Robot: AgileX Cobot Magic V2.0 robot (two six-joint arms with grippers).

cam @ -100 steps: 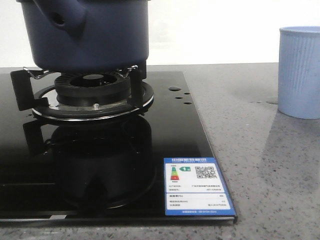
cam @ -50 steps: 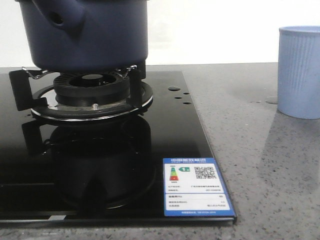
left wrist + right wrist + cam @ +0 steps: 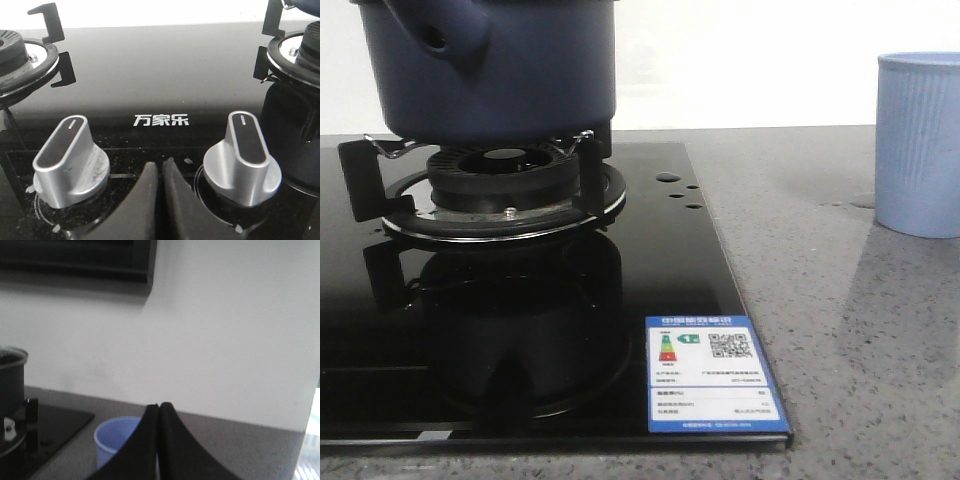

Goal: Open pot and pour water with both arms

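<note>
A grey worktop (image 3: 840,330) carries a black glass stove (image 3: 570,330). The dark blue pot (image 3: 490,65) sits on the burner stand at its far left. A light blue cup (image 3: 918,143) stands well apart on the right. Both the left pincer (image 3: 161,200) and the right pincer (image 3: 159,440) are pressed together, empty.

Low, close front camera faces the stove (image 3: 520,330) on the surface, pot (image 3: 490,65) upper left. Left wrist camera hovers close over the knobs (image 3: 70,162). Right wrist camera sits farther back, sharing cup (image 3: 117,442) and pot.
</note>
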